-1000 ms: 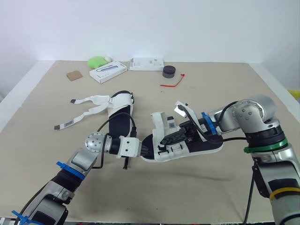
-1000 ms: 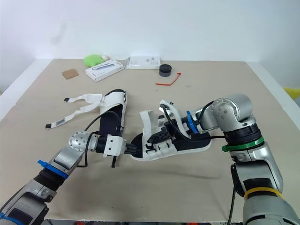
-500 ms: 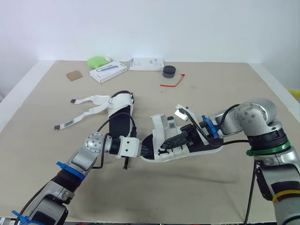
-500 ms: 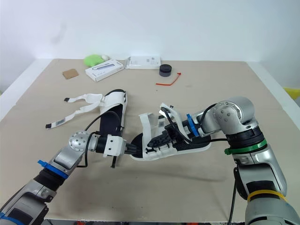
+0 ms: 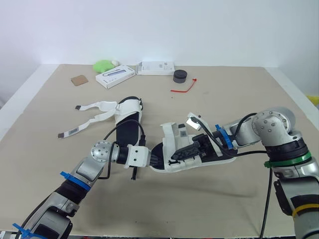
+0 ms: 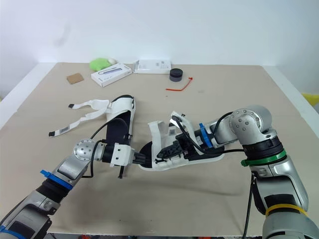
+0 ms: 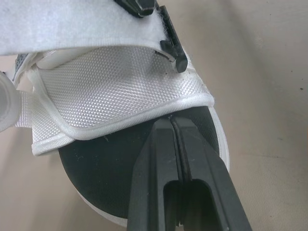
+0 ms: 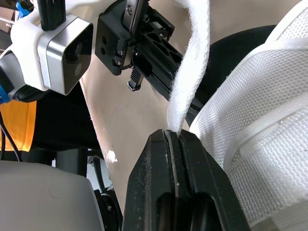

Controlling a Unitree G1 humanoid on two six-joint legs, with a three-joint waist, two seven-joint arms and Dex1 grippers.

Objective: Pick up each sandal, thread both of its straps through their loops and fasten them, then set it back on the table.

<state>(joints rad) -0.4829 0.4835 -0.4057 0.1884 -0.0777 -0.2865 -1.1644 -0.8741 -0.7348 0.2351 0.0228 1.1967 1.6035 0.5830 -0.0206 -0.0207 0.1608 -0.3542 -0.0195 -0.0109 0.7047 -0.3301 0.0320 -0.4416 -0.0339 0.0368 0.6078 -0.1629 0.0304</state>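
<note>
At the middle of the worktop [image 5: 224, 209], lengthwise from 9 to 3 o'clock: the near sandal [image 5: 184, 164], white upper over black footbed. Held down at its 9 o'clock end by the left fingers [image 7: 172, 126], pressed flat together, tips at the rim of the white mesh. Gripped from 3 o'clock by the right fingers [image 8: 173, 137], shut hard on the fuzzy white strap [image 8: 192, 67] rising out between them. At 10 o'clock of it: the second sandal [image 5: 127, 117], loose straps [image 5: 82, 117] splayed toward 9 o'clock. Along the 12 o'clock edge: white boxes [image 5: 115, 76], green lump [image 5: 103, 65], black cap [image 5: 179, 76], red tie [image 5: 183, 88]. Against a second ago: right hand shifted a little, at the same height; left fingers and second sandal unmoved.
</note>
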